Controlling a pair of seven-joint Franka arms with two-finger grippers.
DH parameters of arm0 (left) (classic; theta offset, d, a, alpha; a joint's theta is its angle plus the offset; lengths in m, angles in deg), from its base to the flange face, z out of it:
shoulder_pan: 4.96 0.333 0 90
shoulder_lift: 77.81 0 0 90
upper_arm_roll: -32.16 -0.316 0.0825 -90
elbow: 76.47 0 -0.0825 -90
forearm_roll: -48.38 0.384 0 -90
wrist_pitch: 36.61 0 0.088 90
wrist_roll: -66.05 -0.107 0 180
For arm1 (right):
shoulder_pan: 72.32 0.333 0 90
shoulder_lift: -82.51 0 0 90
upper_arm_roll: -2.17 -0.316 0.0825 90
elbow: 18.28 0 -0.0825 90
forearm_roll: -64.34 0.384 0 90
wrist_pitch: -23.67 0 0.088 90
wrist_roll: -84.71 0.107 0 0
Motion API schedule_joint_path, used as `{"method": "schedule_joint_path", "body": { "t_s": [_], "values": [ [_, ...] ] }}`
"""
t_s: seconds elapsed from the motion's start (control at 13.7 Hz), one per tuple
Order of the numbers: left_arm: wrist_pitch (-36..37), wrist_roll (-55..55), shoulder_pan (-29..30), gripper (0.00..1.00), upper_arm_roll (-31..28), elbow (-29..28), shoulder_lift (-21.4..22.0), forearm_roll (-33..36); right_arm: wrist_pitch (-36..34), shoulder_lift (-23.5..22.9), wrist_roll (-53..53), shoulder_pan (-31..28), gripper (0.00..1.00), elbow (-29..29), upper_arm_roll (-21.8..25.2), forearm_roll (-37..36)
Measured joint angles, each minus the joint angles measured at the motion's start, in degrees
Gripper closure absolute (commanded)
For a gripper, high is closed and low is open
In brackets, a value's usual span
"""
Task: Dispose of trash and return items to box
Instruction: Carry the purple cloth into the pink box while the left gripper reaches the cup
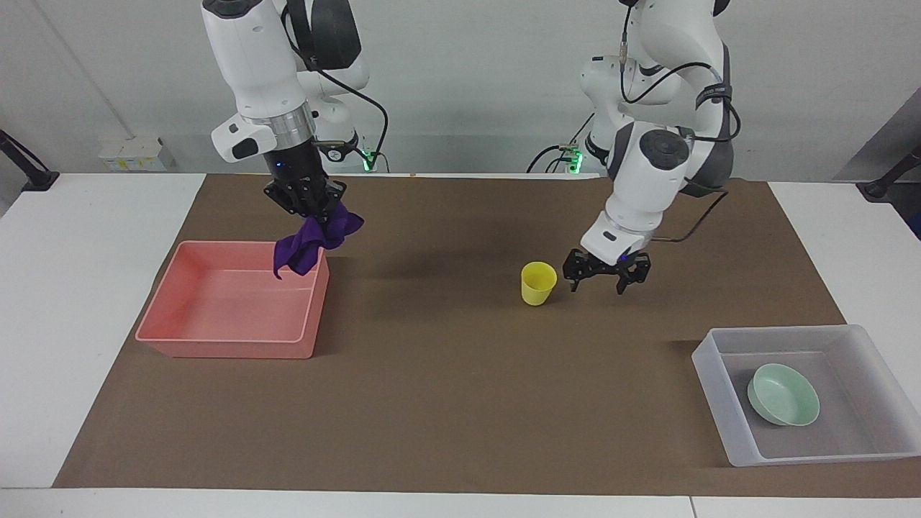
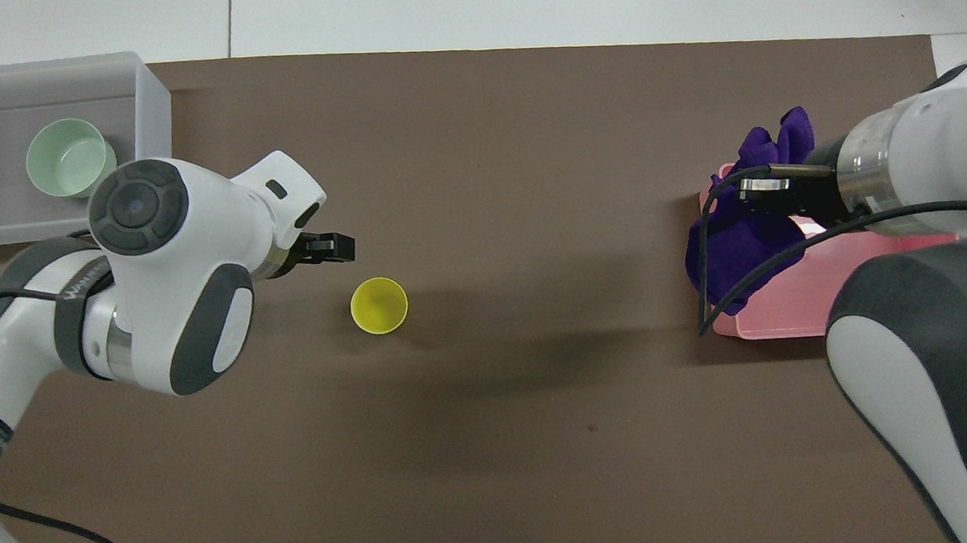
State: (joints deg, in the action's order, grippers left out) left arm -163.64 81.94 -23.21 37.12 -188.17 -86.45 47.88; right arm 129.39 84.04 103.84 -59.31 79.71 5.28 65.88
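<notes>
Now right hand [image 1: 306,210] clenched on limp rag [image 1: 311,243] over pink tray [image 1: 216,338]; left hand [image 1: 606,277] spread beside light, stiff cup [image 1: 538,282], best pinched at rim.

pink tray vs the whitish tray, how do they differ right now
The pink tray is opaque; the whitish tray is see-through. The whitish tray holds a green bowl; nothing lies in the pink tray, though the purple rag hangs over its corner from the shut right hand. The pink tray sits at the right arm's end of the table, the whitish tray at the left arm's end. Both are shallow and rectangular.
</notes>
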Motion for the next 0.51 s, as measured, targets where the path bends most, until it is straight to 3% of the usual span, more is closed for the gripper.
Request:
{"method": "schedule_joint_path", "body": {
  "t_s": [0.37,0.51],
  "values": [
    [-4.2,1.29,-4.74,0.11,-0.04,-7.84,2.51,0.0,-4.69,0.03,-6.93,-4.41,1.0,-3.64,0.08,0.0],
    [-7.49,1.29,-5.66,0.3,-0.04,-10.22,2.68,0.0,-4.81,0.03,-11.22,-6.7,1.0,-3.87,0.15,0.0]
  ]
}}
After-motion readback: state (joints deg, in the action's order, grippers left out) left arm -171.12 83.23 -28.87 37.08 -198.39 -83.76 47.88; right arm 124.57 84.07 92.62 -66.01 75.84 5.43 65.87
